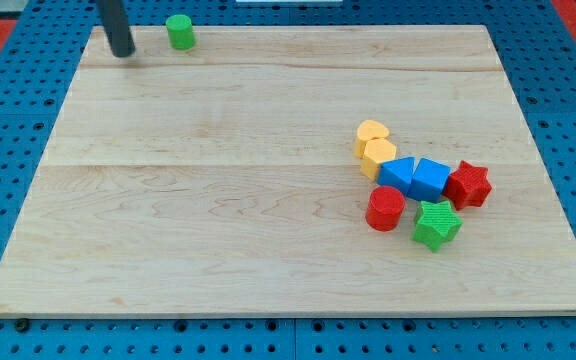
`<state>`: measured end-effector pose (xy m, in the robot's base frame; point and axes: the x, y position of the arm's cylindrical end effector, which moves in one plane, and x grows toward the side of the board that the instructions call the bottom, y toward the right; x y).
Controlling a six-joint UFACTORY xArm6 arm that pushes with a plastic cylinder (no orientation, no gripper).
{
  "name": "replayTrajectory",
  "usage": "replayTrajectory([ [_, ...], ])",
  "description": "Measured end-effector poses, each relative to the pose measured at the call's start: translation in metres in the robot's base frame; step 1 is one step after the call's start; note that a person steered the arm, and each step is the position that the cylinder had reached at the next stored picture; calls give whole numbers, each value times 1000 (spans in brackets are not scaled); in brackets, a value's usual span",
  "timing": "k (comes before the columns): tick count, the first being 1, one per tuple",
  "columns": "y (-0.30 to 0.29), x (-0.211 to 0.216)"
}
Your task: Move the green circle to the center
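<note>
The green circle [180, 32] is a small green cylinder at the view's top left, near the top edge of the wooden board [218, 200]. My tip [123, 53] is the lower end of the dark rod, just to the left of the green circle, with a small gap between them. It touches no block.
A cluster of blocks lies right of the middle: a yellow heart [371, 132], a yellow block [378, 157], two blue blocks [399, 174] [431, 179], a red star [469, 185], a red cylinder [385, 209] and a green star [436, 224]. Blue pegboard surrounds the board.
</note>
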<state>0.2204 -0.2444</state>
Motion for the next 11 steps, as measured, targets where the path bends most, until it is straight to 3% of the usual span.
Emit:
replayTrajectory([
  [1, 18, -29],
  [2, 94, -24],
  [3, 194, 9],
  [4, 252, 14],
  [5, 276, -17],
  [6, 284, 39],
  [9, 294, 146],
  [11, 238, 98],
])
